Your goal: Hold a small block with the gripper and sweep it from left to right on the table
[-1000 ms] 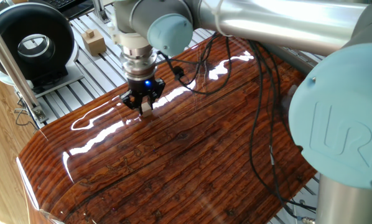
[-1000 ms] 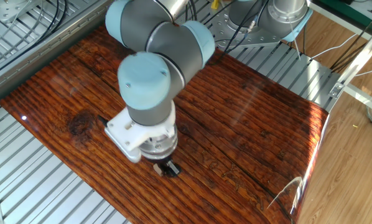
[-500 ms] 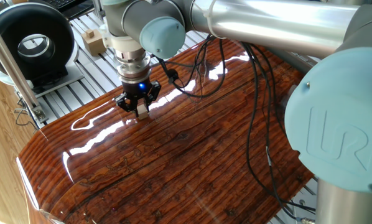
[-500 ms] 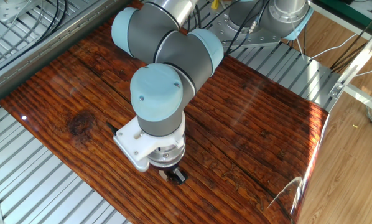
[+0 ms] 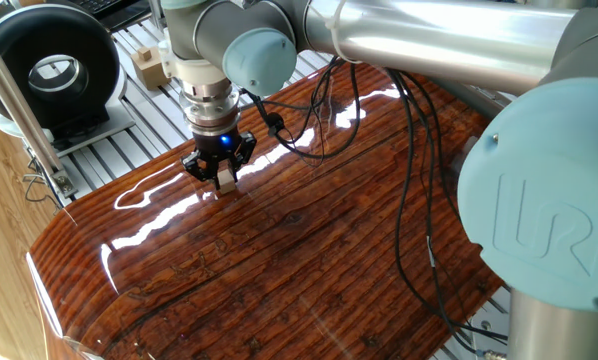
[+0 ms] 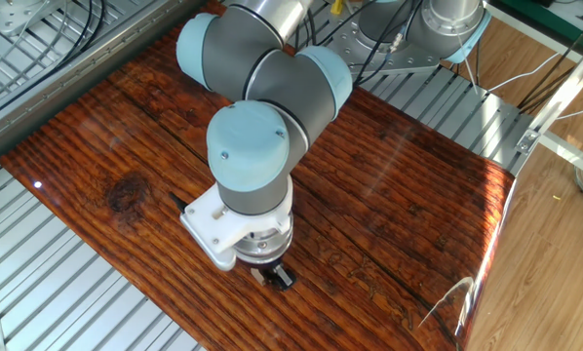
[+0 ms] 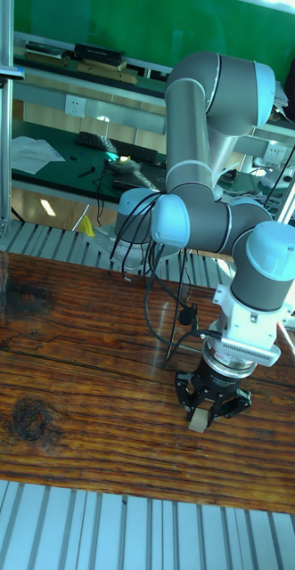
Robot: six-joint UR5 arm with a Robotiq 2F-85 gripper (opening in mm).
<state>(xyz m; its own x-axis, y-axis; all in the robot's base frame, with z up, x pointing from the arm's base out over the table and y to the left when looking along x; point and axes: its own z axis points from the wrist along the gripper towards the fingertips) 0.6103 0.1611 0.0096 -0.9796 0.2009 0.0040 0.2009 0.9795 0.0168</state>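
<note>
The small block (image 5: pixel 224 178) is a pale beige cube pinched between the black fingers of the gripper (image 5: pixel 222 172), its underside down at the table (image 5: pixel 309 250). In the tall fixed view the small block (image 7: pixel 198 421) shows below the gripper (image 7: pixel 207 408), near the front right part of the table (image 7: pixel 76 392). In the other fixed view the arm's wrist hides most of the gripper (image 6: pixel 275 276); only a sliver of the small block (image 6: pixel 262 275) peeks out over the table (image 6: pixel 389 195).
A larger tan wooden block (image 5: pixel 150 66) lies on the ribbed aluminium frame behind the board. A black round device (image 5: pixel 54 65) stands at the back left. Black cables (image 5: pixel 419 200) hang from the arm over the board.
The gripper with the block slid left along the board in the one fixed view over the last second; since half a second ago it has barely moved.
</note>
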